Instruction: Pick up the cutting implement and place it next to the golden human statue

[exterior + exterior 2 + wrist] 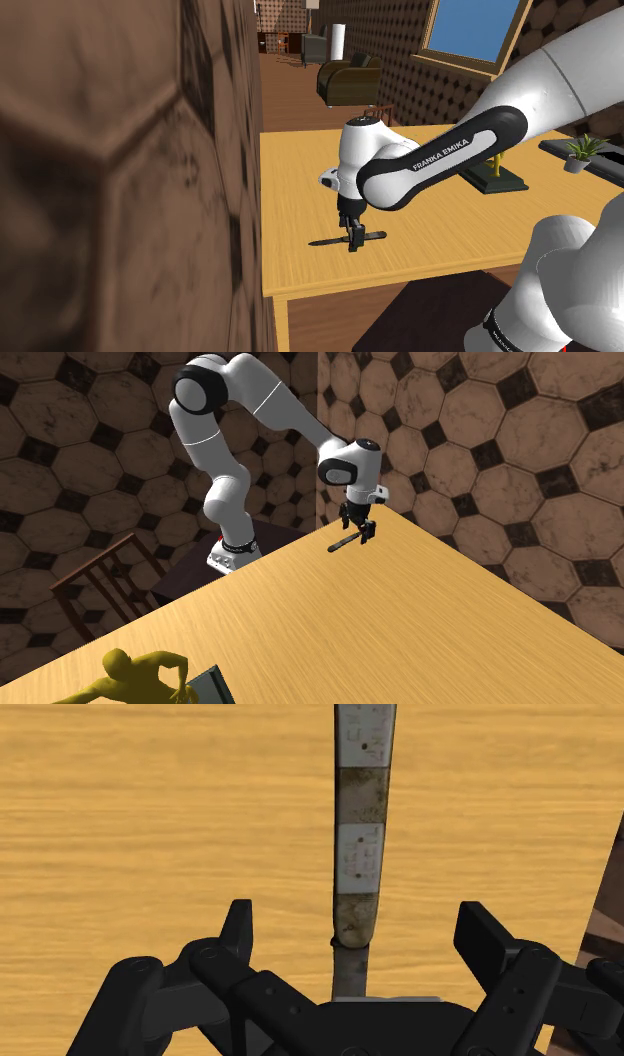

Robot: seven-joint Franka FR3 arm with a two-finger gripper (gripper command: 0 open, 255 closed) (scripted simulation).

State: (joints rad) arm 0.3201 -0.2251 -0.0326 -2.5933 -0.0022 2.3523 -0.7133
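The knife [345, 240] lies flat on the wooden table [430, 230], near the edge by the tiled wall. It is long and thin, and in the wrist view the knife [358, 844] has white and brownish bands. My gripper [352, 240] points straight down over its middle. The gripper [358, 922] is open, with a finger on each side of the knife and neither touching it. From the second exterior view, the gripper [360, 532] and knife [343, 541] are at the table's far corner. The golden human statue [135, 674] is at the near end on a dark base; the statue [493, 160] is partly hidden by my arm.
A tiled wall [120, 180] rises close along the table on the shoulder view's left. A potted plant [578, 155] stands beside a dark tray at the table's right end. A wooden chair [100, 577] stands beside the table. Bare tabletop [380, 622] lies between knife and statue.
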